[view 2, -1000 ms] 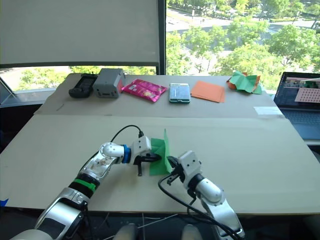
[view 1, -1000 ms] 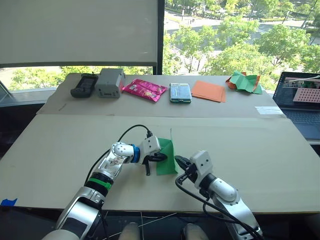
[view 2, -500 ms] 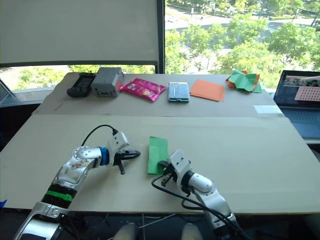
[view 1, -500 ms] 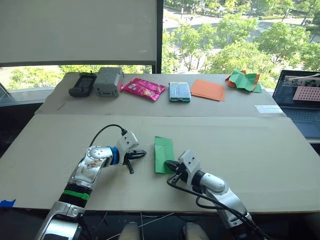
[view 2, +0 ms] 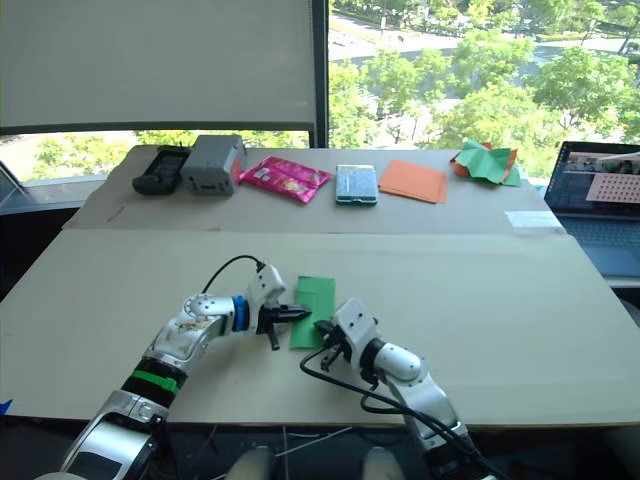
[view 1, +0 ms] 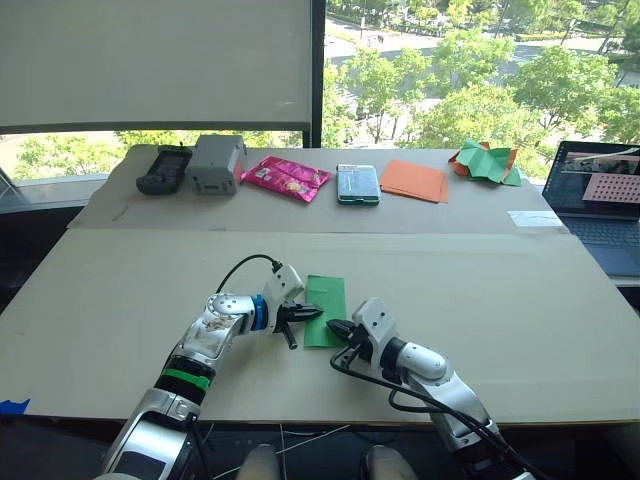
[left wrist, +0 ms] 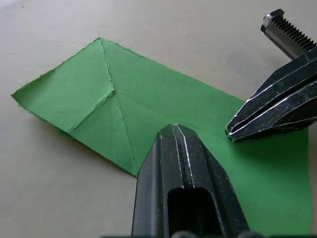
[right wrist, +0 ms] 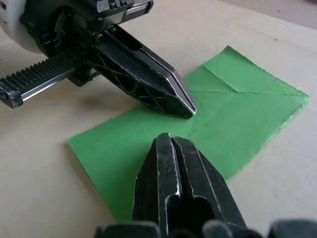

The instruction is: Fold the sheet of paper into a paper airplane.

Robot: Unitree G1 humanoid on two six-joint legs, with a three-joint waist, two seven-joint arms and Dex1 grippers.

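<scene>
The sheet of paper (view 1: 326, 306) is bright green and lies flat on the near table as a narrow folded rectangle, not a pointed shape. Diagonal creases (left wrist: 106, 94) mark its far end. My left gripper (view 1: 314, 313) is shut, and its tip rests on the paper's left side. My right gripper (view 1: 333, 327) is also shut, its tip on the near part of the paper. In the right wrist view the left gripper's tip (right wrist: 187, 110) presses the green paper (right wrist: 237, 114) just ahead of my own closed fingers (right wrist: 163, 148). Neither gripper pinches the paper.
Along the back table stand a black device (view 1: 165, 168), a grey box (view 1: 217, 164), a pink packet (view 1: 289, 178), a teal packet (view 1: 358, 184), flat orange sheets (view 1: 417, 181) and a crumpled green-and-orange heap (view 1: 488, 161). A laptop (view 1: 600, 190) sits at the far right.
A second ago a paper flap stood upright; now the paper lies flat. The left gripper drew away to the left, then came back onto the paper. The right gripper shifted slightly nearer.
</scene>
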